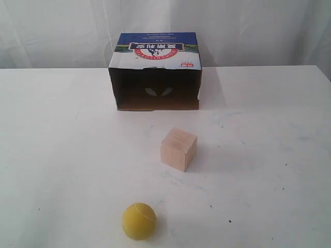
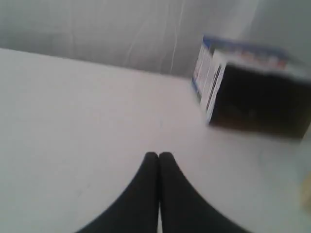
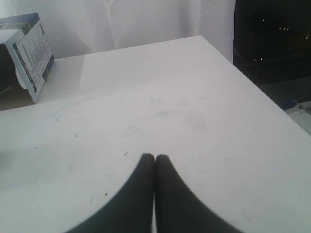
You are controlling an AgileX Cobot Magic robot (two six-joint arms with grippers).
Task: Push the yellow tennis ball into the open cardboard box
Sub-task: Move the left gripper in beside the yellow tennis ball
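The yellow tennis ball [image 1: 139,221] rests on the white table near the front edge of the exterior view. The open cardboard box [image 1: 154,72] lies at the back centre, its dark opening facing the ball. This box also shows blurred in the left wrist view [image 2: 252,92] and partly in the right wrist view [image 3: 24,53]. Neither gripper appears in the exterior view. My left gripper [image 2: 158,156] is shut with nothing in it, above bare table. My right gripper [image 3: 154,158] is shut and empty too. The ball is in neither wrist view.
A pale wooden cube [image 1: 178,149] stands between ball and box, slightly right of the line between them. The white table [image 1: 62,155] stretches to both sides, with a white curtain behind. The table's edge [image 3: 252,82] borders a dark drop in the right wrist view.
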